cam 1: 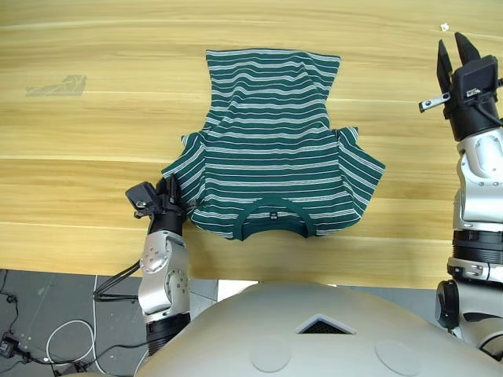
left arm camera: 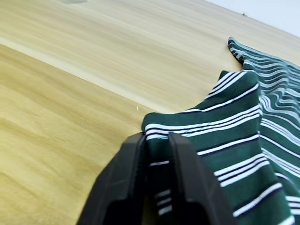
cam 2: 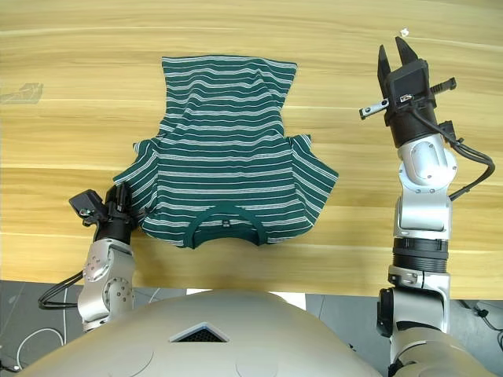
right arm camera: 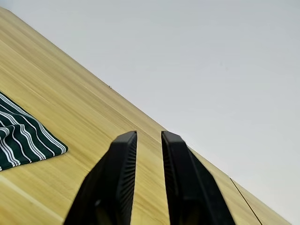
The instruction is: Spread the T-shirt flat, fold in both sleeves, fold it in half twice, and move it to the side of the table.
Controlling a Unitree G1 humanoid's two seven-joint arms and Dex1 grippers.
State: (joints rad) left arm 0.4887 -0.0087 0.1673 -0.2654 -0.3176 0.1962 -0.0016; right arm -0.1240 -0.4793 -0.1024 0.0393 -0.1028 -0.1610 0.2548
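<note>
On the left, the left claw (left arm camera: 157,140) is pressed together on a fold of striped cloth at the outer end of the T-shirt's left sleeve (cam 1: 185,161). The shirt itself lies to the right of that claw and away from the robot.

In the middle of the worktop (cam 1: 94,157) the green striped shirt lies front up. Its long axis runs straight away from the robot, with the collar (cam 1: 273,220) at the near edge and the hem at the far side. The body looks drawn in toward the hem, but both sleeves are laid out to the sides, so the spreading step seems done.

On the right, the right claw (cam 1: 453,47) hangs well apart from the shirt, its fingers slightly parted with nothing between them. The right sleeve (cam 1: 361,169) lies nearer the robot than this claw and to its left. The next move is probably the left arm folding the left sleeve in alone.
</note>
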